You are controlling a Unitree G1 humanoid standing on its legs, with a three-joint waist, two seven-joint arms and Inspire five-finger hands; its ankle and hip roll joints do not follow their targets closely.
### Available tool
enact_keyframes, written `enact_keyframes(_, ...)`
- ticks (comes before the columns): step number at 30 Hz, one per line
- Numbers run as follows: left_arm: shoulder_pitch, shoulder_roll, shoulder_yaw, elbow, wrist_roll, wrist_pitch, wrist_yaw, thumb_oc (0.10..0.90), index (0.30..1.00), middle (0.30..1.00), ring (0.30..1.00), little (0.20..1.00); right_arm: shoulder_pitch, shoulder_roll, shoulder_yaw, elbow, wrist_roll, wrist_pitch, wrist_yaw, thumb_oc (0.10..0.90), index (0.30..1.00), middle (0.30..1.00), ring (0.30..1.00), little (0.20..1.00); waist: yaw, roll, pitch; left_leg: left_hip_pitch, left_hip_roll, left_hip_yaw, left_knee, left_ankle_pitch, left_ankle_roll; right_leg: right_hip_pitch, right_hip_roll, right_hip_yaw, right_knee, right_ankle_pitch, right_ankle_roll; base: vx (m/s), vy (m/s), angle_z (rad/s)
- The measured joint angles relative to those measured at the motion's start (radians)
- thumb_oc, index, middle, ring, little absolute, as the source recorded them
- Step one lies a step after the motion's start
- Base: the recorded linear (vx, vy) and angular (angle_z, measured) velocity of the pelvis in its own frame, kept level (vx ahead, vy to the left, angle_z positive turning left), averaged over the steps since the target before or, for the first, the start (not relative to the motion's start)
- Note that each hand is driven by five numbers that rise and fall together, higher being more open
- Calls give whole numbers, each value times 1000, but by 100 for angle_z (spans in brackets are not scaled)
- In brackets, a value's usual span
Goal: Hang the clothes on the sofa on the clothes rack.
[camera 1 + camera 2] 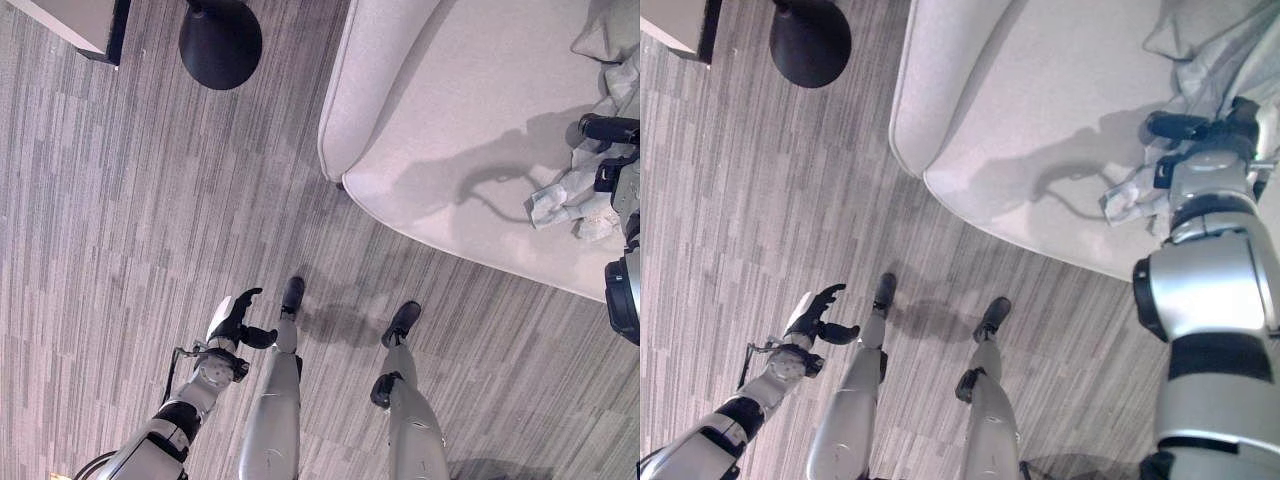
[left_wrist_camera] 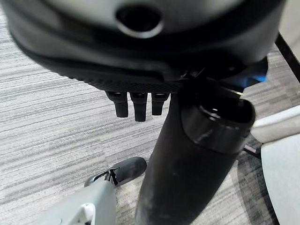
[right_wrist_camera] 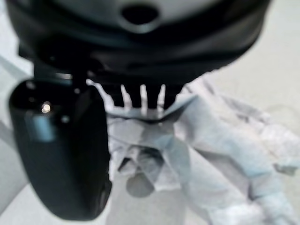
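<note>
Clothes crumpled on pale sofa, far right. R hand over near edge of pile, fingers down into fabric, can't tell grip. L hand low at left above carpet, fingers relaxed, holding nothing. Black round base far left.

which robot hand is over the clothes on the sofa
The right robot hand: it reaches over the crumpled pale clothes on the light grey fabric sofa. The left robot hand hangs low over the grey striped floor, holding nothing.
</note>
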Motion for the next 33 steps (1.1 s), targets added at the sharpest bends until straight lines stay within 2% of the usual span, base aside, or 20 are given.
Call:
enact_keyframes(5, -3, -6, -35, -4, 1, 10, 17, 800, 900, 900, 900, 900, 45, -4, -73, 9, 62, -17, -26, 800, 900, 900, 900, 900, -20, 0, 0, -3, -5, 9, 0, 2, 1, -10, -1, 10, 0, 4, 0, 4, 12, -4)
enact_keyframes(10, -10, -12, -35, 4, 0, 11, 43, 800, 900, 900, 900, 900, 86, -4, -75, 12, 85, -11, -45, 800, 900, 900, 900, 900, -42, 1, -1, -4, -5, 14, -2, 1, 1, -17, -1, 19, 0, 4, 0, 10, 16, -4)
enact_keyframes(17, -18, -25, -38, 17, -3, 10, 59, 800, 900, 900, 900, 900, 98, -15, -74, 11, 88, -11, -48, 800, 900, 900, 900, 900, -41, 5, -2, -23, -4, 36, -3, 1, 1, -49, -1, 35, 0, 10, -1, 11, 12, -5)
enact_keyframes(19, -48, -27, -68, 50, -3, 10, 59, 800, 900, 900, 900, 900, 98, -25, -74, 10, 99, -11, -46, 800, 900, 900, 900, 900, -40, 5, -2, -34, -4, 36, -3, 2, 1, -60, -1, 36, 0, 11, -1, 0, 0, 0)
enact_keyframes(24, -106, -25, -76, 75, -2, 9, 59, 800, 900, 900, 900, 900, 91, -61, -71, 9, 160, -12, -41, 800, 900, 900, 900, 900, -38, 7, -2, -76, -4, 36, -3, 2, 2, -102, -1, 37, 0, 12, -1, 0, 0, 0)
enact_keyframes(33, -163, -13, -73, 74, -2, 3, 57, 800, 900, 900, 900, 900, 57, -63, -71, 11, 251, -11, -19, 800, 900, 900, 900, 900, -39, 8, -1, -89, 2, 29, -12, 3, 2, -114, 0, 28, 0, 12, -1, -2, -1, 0)
